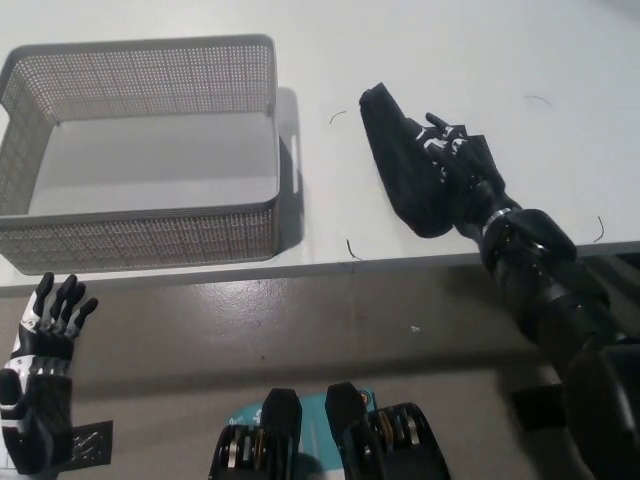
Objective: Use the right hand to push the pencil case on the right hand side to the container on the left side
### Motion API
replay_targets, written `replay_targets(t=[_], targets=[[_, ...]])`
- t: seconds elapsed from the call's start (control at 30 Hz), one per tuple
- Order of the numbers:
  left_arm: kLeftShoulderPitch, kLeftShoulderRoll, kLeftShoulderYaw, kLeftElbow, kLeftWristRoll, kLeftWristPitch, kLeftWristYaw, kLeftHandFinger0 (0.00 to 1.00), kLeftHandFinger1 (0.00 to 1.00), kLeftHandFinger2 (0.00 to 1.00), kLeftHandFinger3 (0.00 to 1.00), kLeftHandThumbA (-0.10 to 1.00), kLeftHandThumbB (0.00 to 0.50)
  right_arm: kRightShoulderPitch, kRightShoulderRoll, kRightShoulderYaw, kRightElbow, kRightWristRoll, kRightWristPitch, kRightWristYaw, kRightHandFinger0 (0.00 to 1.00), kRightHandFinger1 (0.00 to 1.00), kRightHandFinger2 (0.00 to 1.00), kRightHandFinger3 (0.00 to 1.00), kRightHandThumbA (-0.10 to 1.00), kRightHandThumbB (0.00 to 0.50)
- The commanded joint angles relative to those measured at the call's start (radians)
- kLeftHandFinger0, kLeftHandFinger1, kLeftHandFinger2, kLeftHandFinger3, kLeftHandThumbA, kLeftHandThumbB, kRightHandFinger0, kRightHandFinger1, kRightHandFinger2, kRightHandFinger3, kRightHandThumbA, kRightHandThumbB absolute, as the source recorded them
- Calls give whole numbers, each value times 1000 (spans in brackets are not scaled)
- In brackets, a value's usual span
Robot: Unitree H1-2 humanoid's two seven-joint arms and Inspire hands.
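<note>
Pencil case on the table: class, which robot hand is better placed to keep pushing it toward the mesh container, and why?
The right. The black right robot hand rests against the pencil case on the side away from the container. The left robot hand is held up beyond the near table edge, off the surface.
</note>
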Motion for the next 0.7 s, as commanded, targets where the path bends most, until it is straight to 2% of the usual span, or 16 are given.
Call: replay_targets(t=[0.0, 0.13, 0.4, 0.47, 0.67], targets=[[-10, 6, 9, -40, -2, -30, -13, 1000, 1000, 1000, 1000, 1000, 384, -26, 49, -8, 8, 1, 12, -8, 1000, 1000, 1000, 1000, 1000, 404], [-13, 13, 11, -39, -4, -30, -17, 1000, 1000, 1000, 1000, 1000, 392, -28, 85, -34, 8, 25, 12, -3, 1000, 1000, 1000, 1000, 1000, 387], [-15, 14, 13, -44, -12, -30, -14, 1000, 1000, 1000, 1000, 1000, 395, -36, 151, -54, 8, 28, 13, -20, 1000, 1000, 1000, 1000, 1000, 382], [-14, 19, 10, -45, -7, -30, -10, 1000, 1000, 1000, 1000, 1000, 401, -40, 172, -54, 8, 30, 16, -21, 1000, 1000, 1000, 1000, 1000, 401], [-22, 22, 15, -46, 10, -30, -9, 1000, 1000, 1000, 1000, 1000, 399, -44, 215, -67, 7, 43, 14, -19, 1000, 1000, 1000, 1000, 1000, 389]])
